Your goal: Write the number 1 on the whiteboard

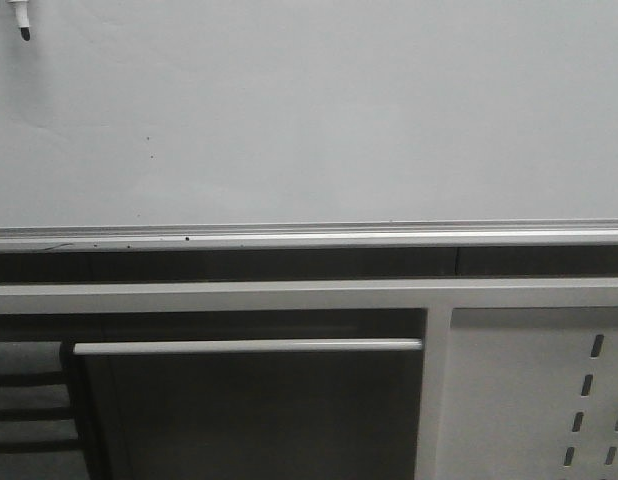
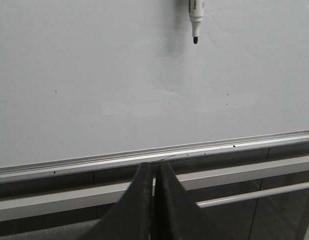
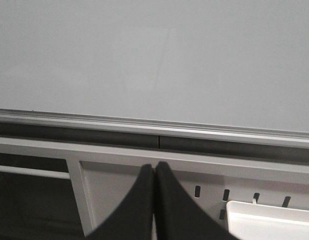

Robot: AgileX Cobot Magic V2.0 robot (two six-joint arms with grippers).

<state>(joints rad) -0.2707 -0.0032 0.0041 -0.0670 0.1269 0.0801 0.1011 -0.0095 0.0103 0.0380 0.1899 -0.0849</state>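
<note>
The whiteboard [image 1: 339, 110] fills the upper half of the front view, with its silver ledge [image 1: 289, 238] below. A white marker [image 1: 22, 20] with a black tip pointing down shows at the board's top left; what holds it is out of frame. The left wrist view has the same marker [image 2: 195, 20] against the whiteboard [image 2: 94, 75]. The number 1 is out of view; only tiny specks mark the board. My left gripper [image 2: 154, 164] is shut and empty, well below the marker, in front of the ledge. My right gripper [image 3: 154, 165] is shut and empty below the whiteboard [image 3: 144, 50].
Under the ledge runs a grey frame with a horizontal bar [image 1: 249, 346] across a dark opening. A white perforated panel [image 1: 549, 400] with slanted slots is at lower right. A white tray [image 3: 269, 220] hangs on the panel close to my right gripper.
</note>
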